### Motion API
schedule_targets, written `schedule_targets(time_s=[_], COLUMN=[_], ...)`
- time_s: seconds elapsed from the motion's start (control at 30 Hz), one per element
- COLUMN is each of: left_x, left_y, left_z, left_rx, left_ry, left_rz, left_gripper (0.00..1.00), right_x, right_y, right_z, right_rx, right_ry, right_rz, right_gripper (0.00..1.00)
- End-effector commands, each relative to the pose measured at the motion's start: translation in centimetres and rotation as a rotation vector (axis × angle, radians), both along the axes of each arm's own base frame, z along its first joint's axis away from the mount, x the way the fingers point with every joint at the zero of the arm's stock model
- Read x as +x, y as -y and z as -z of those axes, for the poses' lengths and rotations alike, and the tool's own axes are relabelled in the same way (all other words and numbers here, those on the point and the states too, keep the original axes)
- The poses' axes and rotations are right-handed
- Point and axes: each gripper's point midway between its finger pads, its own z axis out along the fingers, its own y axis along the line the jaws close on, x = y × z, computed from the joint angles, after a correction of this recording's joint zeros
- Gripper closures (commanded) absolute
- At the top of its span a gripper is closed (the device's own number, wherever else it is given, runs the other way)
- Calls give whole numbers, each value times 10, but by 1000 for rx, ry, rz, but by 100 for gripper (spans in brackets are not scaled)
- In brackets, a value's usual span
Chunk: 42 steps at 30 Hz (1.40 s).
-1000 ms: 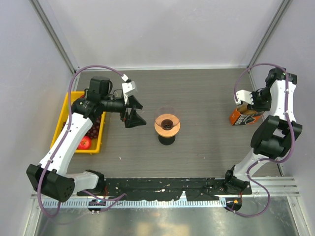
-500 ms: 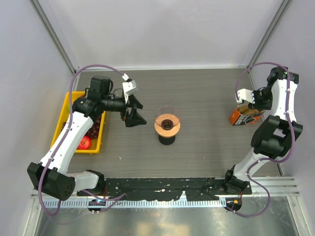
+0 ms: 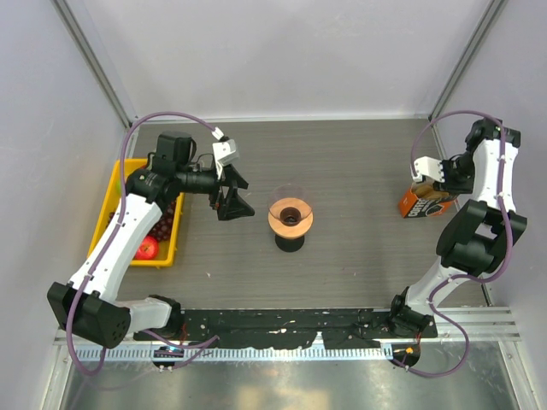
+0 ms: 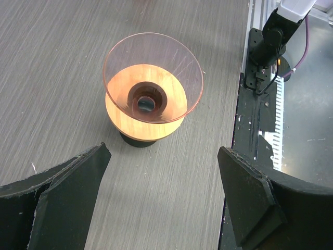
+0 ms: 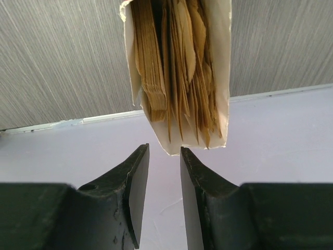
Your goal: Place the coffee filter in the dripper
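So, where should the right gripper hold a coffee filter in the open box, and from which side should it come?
Probably by the free edge of an outer coffee filter at the mouth of the box, coming straight in from the open end, where the right gripper is. The filters stand packed on edge and the box walls cover every other side.

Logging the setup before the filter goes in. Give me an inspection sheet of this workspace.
Surface: grey wood-grain table.
Job's things: dripper upright at centre, no filter in it; coffee filters stacked in an open box at the right edge.
Clutter: yellow tray with red fruit, far left.
Grippers: left gripper jaws wide, empty, facing the dripper; right gripper jaws narrowly apart at the box mouth, nothing clamped.
Cables: purple cables looped along both arms.
Surroundings: pale walls, metal frame posts.
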Motion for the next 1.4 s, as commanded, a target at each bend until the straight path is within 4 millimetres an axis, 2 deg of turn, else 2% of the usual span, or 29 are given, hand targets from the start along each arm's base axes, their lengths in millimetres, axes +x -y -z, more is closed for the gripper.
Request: schedule_targets(time_s=[0.0, 0.47, 0.73, 0.87, 0.93, 0.97, 1.03, 1.37], left_x=[3, 2, 3, 4, 3, 4, 4, 7], left_y=[5, 4, 5, 4, 4, 5, 5, 7], left_z=[-17, -18, -17, -17, -18, -19, -19, -21], left_rx=[-38, -38, -38, -36, -37, -36, -37, -45], left_ry=[44, 42, 32, 31, 31, 33, 31, 29], left_rz=[17, 12, 8, 5, 7, 5, 7, 12], left_gripper=[3, 3, 2, 3, 3, 3, 3, 3], right_x=[-10, -4, -6, -3, -1, -1, -1, -2], right_y=[-3, -4, -12, -12, -11, -9, -6, -3], right_z=[0, 2, 4, 4, 1, 0, -5, -42], right_rx=[-14, -7, 17, 20, 15, 11, 2, -26], right_ry=[-28, 0, 7, 13, 19, 22, 27, 84], right_rz=[-93, -82, -91, -81, -70, -56, -40, -25], right_gripper=[63, 62, 66, 72, 79, 86, 95, 95])
